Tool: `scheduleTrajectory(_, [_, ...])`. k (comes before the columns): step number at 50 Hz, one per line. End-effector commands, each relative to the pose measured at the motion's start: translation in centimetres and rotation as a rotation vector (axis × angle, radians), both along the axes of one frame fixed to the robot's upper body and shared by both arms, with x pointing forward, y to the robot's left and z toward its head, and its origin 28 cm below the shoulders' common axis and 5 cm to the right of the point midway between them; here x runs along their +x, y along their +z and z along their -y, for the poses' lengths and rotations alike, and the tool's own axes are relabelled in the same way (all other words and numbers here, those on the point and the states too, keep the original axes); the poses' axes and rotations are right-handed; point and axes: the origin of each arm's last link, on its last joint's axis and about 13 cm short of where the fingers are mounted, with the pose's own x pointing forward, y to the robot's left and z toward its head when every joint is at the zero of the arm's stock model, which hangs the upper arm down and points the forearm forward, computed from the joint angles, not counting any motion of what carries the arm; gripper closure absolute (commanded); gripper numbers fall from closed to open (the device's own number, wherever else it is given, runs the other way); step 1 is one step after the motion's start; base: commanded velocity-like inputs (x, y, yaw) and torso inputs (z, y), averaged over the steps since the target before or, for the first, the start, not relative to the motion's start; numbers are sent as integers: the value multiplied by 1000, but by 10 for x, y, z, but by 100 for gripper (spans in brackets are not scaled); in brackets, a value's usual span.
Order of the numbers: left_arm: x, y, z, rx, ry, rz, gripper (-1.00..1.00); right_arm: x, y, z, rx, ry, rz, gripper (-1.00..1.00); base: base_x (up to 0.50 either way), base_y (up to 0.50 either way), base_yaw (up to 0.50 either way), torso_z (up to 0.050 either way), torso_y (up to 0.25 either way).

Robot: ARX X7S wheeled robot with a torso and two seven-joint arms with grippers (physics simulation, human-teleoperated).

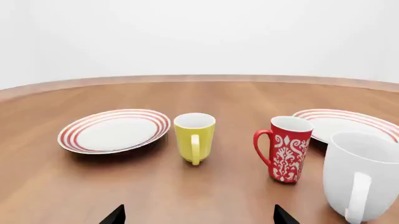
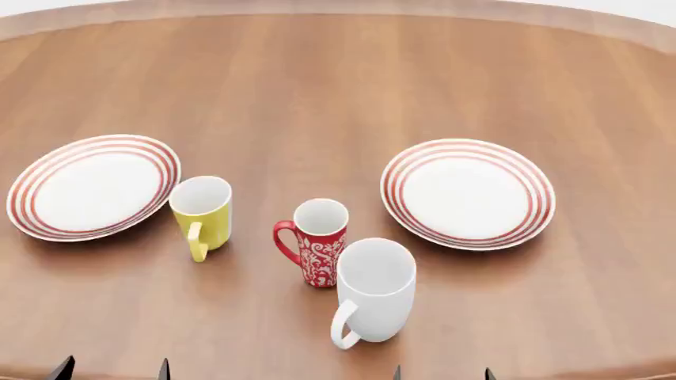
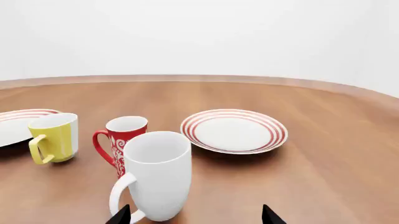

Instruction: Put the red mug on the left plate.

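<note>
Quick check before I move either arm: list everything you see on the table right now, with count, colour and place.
Red mug: one, red with white scroll pattern, centre of the table, handle toward the yellow mug.
Yellow mug: one, plain yellow, between the red mug and the left plate.
White mug: one, plain white, larger, just in front of the red mug on its right.
Left plate: one, white with red rings, far left, nothing on it.
Right plate: one, same pattern, right of the mugs, nothing on it.
Table: one, brown wood.
Left gripper: black fingertips at the near edge, apart.
Right gripper: same, apart.
</note>
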Motion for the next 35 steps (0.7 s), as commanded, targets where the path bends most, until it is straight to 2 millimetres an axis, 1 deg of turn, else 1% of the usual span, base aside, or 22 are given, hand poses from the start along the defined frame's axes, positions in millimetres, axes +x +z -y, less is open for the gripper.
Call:
scheduleTrajectory(1, [-2,3,0,11,3,11,-100,-2,5,1,4,-13,13,-100,0,0,0,0,0])
scheduleTrajectory(8, [-10,15,0,26,10,55,-100,-11,19,-1,-9,-3,67,-100,0,0,0,0,0])
scheduleTrajectory(11, [-11,17,0,17,15,64,-100,-12,20,-1,-30,-7,84,-100,0,0,0,0,0])
scheduleTrajectory(16, [-12,17,1,22,2,67,-100,-15,25,1,-6,-6,105,-100,35,45,0,0,0])
scheduleTrajectory(35, [-10,15,0,31,6,55,-100,-18,27,0,-17,10,122,-100,231,282,0,0,0])
